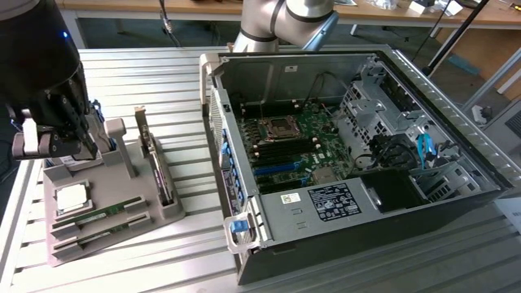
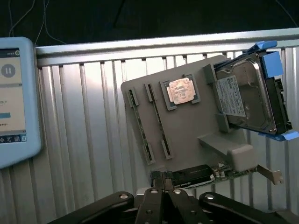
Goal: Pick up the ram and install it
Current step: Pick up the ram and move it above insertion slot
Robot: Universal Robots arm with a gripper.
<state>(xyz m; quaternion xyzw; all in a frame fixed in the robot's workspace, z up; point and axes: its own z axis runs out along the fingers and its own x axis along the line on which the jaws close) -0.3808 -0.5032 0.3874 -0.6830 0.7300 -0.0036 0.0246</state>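
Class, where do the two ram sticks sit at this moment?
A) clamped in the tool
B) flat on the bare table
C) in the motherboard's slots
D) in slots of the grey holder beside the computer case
D: one ram stick and the second ram stick lie side by side in the grey holder, outside the computer case.

A ribbed metal tabletop [image 1: 138, 79] stands before a wooden workbench [image 1: 146, 5].

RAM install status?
Done: nothing visible. One ram stick and its twin lie in the grey holder. In hand: nothing; the claw is shut and empty, hovering near the holder. Left: pick-up, then seating on the motherboard in the open case.
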